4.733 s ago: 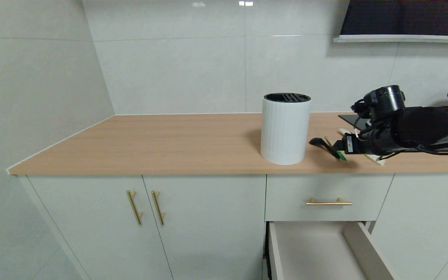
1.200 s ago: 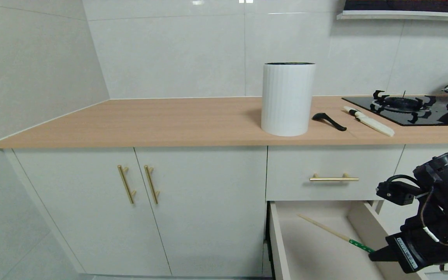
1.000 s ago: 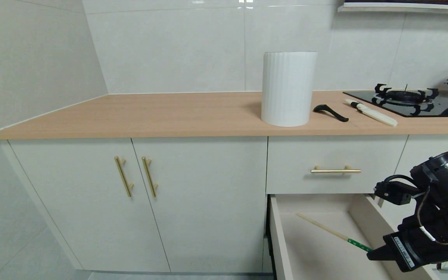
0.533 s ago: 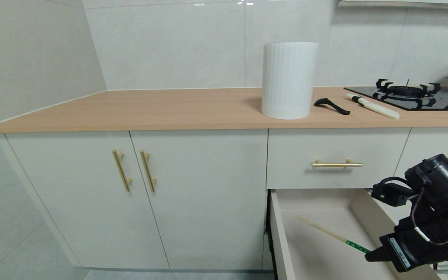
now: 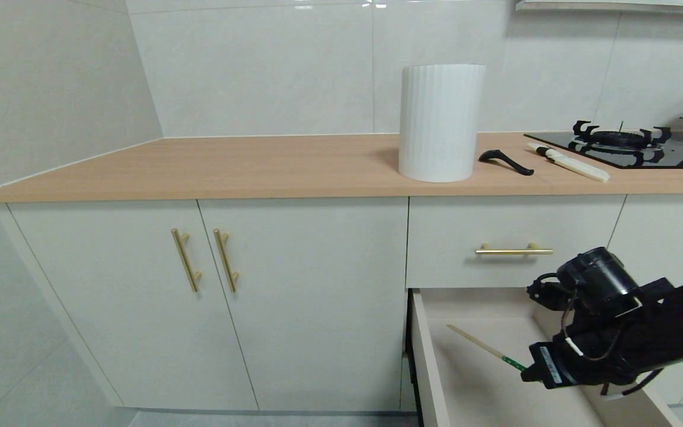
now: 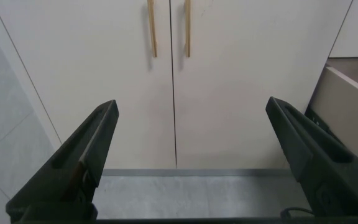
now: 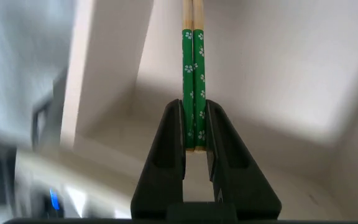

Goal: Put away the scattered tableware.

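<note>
right wrist view: right gripper (image 7: 194, 111) pinches chopsticks (image 7: 193, 56) over the open drawer (image 5: 478, 391); left gripper (image 6: 191, 107) spread.

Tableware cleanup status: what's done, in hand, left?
Done: the lower drawer is open. In hand: the right gripper is shut on the chopsticks, held over that drawer, not yet released. Remaining: the black utensil and white knife lie on the counter.
</note>
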Controlling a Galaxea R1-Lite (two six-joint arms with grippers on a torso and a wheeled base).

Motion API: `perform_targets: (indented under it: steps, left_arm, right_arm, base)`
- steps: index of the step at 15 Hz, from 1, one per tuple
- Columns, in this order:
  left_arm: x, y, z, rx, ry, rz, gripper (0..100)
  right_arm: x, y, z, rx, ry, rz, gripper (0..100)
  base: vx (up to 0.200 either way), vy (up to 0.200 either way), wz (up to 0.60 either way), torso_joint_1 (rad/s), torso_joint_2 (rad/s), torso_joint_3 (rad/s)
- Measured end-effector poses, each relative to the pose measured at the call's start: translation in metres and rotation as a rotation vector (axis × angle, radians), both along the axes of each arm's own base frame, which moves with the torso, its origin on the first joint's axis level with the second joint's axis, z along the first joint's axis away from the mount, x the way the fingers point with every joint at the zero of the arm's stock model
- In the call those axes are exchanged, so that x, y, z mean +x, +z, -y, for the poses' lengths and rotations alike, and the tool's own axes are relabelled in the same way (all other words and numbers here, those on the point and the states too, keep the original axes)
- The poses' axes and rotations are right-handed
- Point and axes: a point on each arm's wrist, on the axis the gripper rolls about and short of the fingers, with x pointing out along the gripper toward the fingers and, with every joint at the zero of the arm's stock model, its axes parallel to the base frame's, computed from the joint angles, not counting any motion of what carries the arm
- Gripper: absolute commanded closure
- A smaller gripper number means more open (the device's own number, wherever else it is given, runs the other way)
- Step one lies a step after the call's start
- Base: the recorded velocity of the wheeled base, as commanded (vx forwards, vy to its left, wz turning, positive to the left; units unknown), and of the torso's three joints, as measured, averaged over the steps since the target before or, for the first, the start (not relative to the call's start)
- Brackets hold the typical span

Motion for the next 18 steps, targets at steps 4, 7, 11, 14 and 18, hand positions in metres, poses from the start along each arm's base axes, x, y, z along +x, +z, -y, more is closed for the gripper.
perform_targets:
  steps: [4, 7, 11, 14, 18]
  left_arm:
    - [0.000, 0.000, 0.000, 0.000, 0.000, 0.000, 0]
    - [0.000, 0.000, 0.000, 0.000, 0.000, 0.000, 0]
    - [0.000, 0.000, 0.000, 0.000, 0.000, 0.000, 0]
    - [0.000, 0.000, 0.000, 0.000, 0.000, 0.000, 0]
    - [0.000, 0.000, 0.000, 0.000, 0.000, 0.000, 0]
  right_arm:
    - [0.035, -0.050, -0.021, -0.025, -0.104, 0.035, 100]
    - [0.053, -0.083, -0.030, -0.052, -0.115, 0.015, 100]
    - [0.060, -0.112, -0.037, -0.097, -0.117, -0.035, 100]
    - [0.059, -0.122, -0.042, -0.157, -0.124, -0.034, 100]
    - [0.056, -0.128, -0.047, -0.165, -0.121, -0.048, 100]
  base:
    - [0.000, 0.000, 0.00, 0.000, 0.00, 0.000]
    - [0.000, 0.000, 0.00, 0.000, 0.00, 0.000]
    - [0.000, 0.000, 0.00, 0.000, 0.00, 0.000]
    - [0.000, 0.000, 0.00, 0.000, 0.00, 0.000]
    - [0.000, 0.000, 0.00, 0.000, 0.00, 0.000]
